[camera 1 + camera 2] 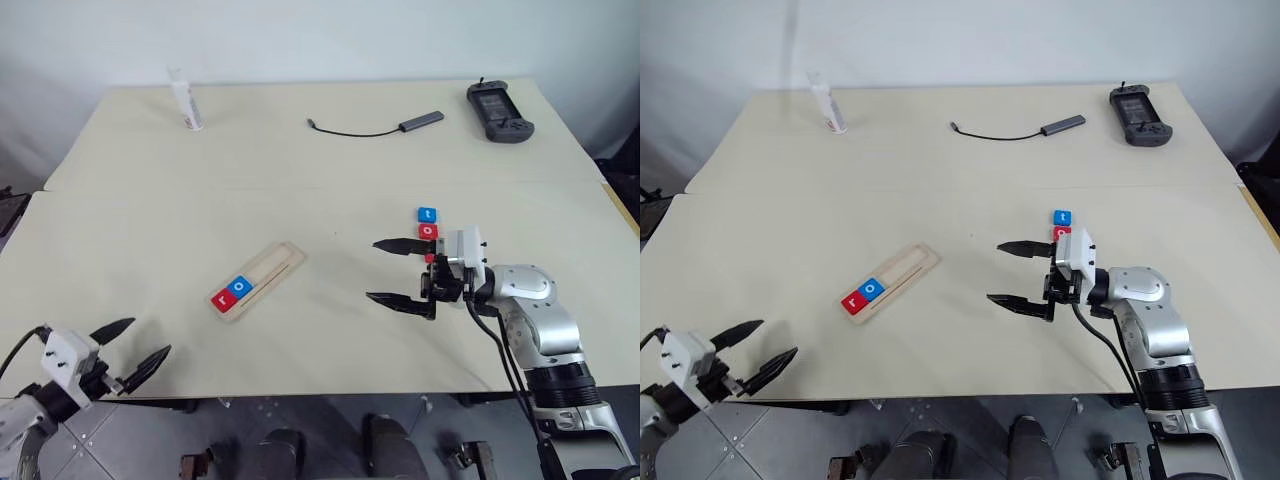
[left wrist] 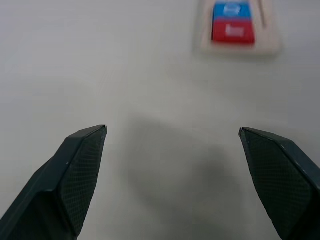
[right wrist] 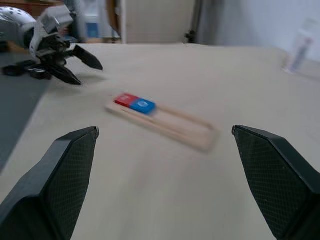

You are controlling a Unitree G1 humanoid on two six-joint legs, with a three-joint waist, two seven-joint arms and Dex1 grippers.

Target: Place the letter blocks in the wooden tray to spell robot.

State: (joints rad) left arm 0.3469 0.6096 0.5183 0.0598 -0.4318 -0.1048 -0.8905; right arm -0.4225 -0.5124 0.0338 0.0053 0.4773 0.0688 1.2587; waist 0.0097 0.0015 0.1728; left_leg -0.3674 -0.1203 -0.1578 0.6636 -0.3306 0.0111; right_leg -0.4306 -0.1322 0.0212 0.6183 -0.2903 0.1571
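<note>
Right gripper spread wide and empty, we see, beside two loose letter blocks.
We see the red r and blue o in the wooden tray; left gripper also spread.

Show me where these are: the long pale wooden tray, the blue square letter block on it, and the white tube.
long pale wooden tray (image 1: 278, 262), left eye view, bare grooved part.
blue square letter block (image 1: 239, 286), left eye view, its top face.
white tube (image 1: 186, 102), left eye view, middle of its body.
</note>
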